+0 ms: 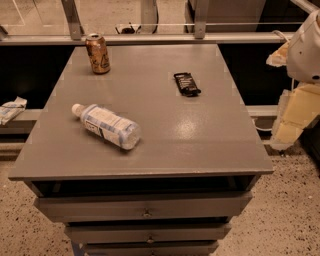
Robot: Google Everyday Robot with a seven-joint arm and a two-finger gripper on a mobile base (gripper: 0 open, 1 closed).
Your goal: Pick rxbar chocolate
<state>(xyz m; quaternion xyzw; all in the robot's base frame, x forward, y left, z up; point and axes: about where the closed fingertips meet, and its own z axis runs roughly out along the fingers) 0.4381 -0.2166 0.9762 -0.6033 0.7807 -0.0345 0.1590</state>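
On my counter (165, 145) the can (97, 53) stands upright well behind the water bottle (107, 126), which lies on its side. The rxbar chocolate (186, 84) lies flat right of the bottle and farther back, well apart from it. Far right of the bottle, beyond the counter's edge, hangs my claw (296, 116), wide open.

Office or lab space: grey drawer unit (145, 206), speckled floor (290, 215), glass partition (110, 12); gripper (296, 112) at 3 o'clock.
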